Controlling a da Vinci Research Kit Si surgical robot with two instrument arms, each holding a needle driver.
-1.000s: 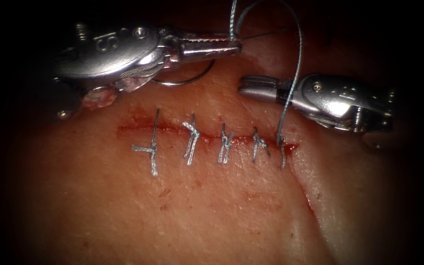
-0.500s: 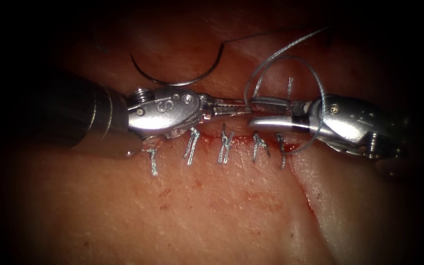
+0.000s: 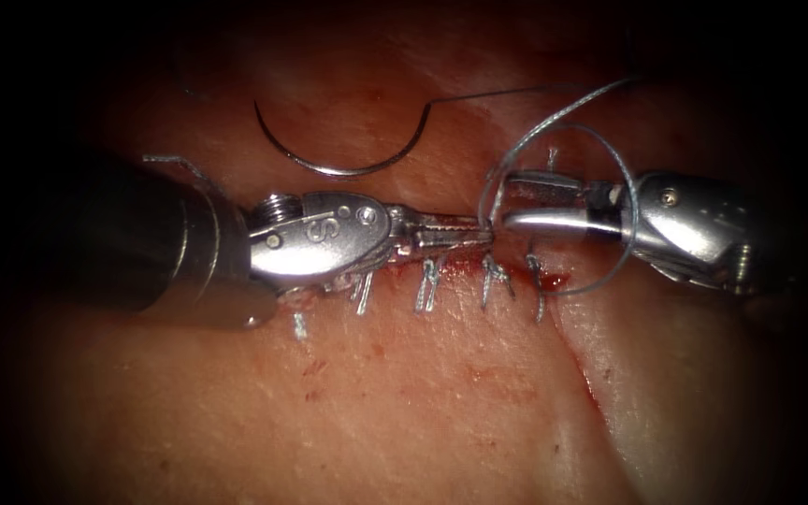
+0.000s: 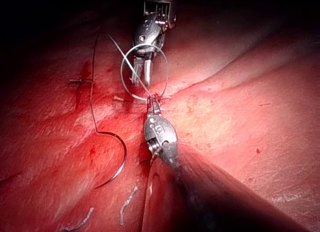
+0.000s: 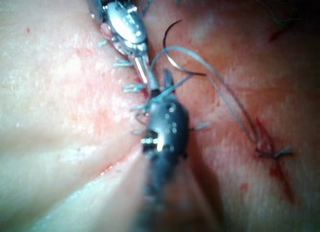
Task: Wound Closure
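Note:
The curved needle [image 3: 334, 173] lies free on the tissue above the cut, in neither tool; it also shows in the left wrist view [image 4: 121, 162]. My left tool [image 3: 486, 234] lies along the cut [image 3: 554, 279], its jaws shut on the thread near the right end. From there the thread loop [image 3: 633, 220] circles my right tool [image 3: 509, 201], whose jaws stand open with nothing between them. A short thread tail [image 3: 552, 159] sticks up just behind those jaws. The left wrist view shows the loop [image 4: 127, 59] around the right tool [image 4: 141, 74].
Several tied stitches [image 3: 427, 285] cross the cut, partly hidden by the left tool. Red fluid [image 3: 558, 279] sits at the cut's right end. A fold in the tissue [image 3: 591, 383] runs down to the right. Cut thread ends [image 4: 125, 212] lie on the tissue.
The left tool came down from the upper left to the cut line with the thread. A loop formed around the right tool, whose jaws opened; both tips then shifted slightly right.

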